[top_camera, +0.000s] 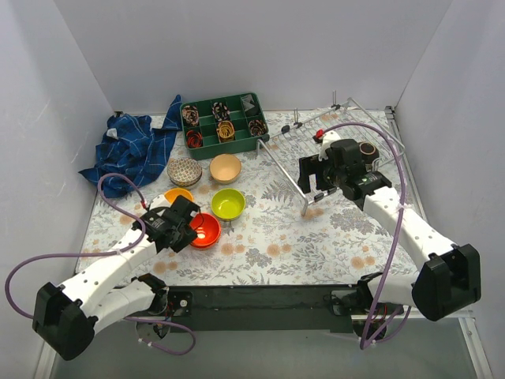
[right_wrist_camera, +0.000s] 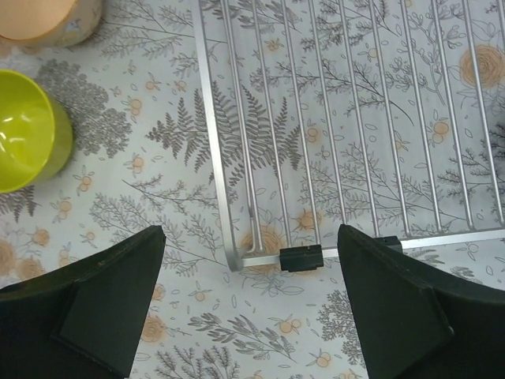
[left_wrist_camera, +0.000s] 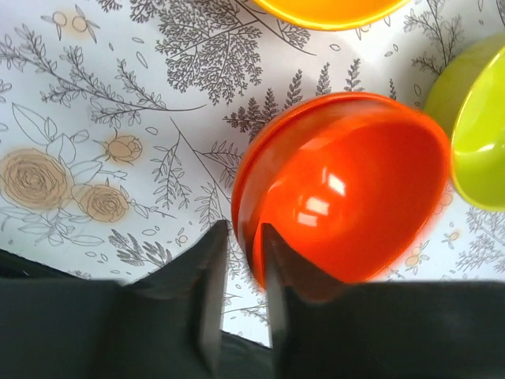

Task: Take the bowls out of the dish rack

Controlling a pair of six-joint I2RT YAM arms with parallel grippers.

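The silver wire dish rack [top_camera: 347,130] stands at the back right, with a dark patterned bowl [top_camera: 365,150] in it, partly behind my right arm. A red-orange bowl [top_camera: 205,230] sits on the table. My left gripper [top_camera: 187,227] is opening at its rim, one finger inside and one outside, as the left wrist view [left_wrist_camera: 245,257] shows on the bowl [left_wrist_camera: 347,189]. My right gripper [top_camera: 319,188] is open and empty above the rack's near-left corner [right_wrist_camera: 237,158]. Lime green [top_camera: 228,204], yellow-orange [top_camera: 178,194], beige [top_camera: 225,167] and white dotted [top_camera: 184,170] bowls stand on the table.
A green compartment tray [top_camera: 222,122] stands at the back centre and a blue checked cloth [top_camera: 130,150] lies at the back left. A black rack foot [right_wrist_camera: 301,257] sits between my right fingers. Something small and red [top_camera: 319,136] shows on my right arm.
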